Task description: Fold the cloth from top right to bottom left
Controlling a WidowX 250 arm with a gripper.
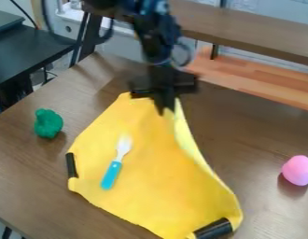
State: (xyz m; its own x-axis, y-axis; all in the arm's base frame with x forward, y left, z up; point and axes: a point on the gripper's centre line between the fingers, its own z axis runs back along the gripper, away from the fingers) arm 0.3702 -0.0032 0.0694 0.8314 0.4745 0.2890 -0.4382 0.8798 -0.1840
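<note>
On a brown worktop (22,172), your end effector (163,110) grips the yellow cloth (153,175) near its top edge, above a fork (111,174)-free fold; a green toy (48,123) sits nearby.

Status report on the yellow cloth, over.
Gripper at top edge of cloth; cloth mostly spread, right edge turned up; blue-handled fork on it, likely in the way.

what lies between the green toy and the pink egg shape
The yellow cloth, with the blue-handled fork on it, and table on either side, in the camera view.
</note>
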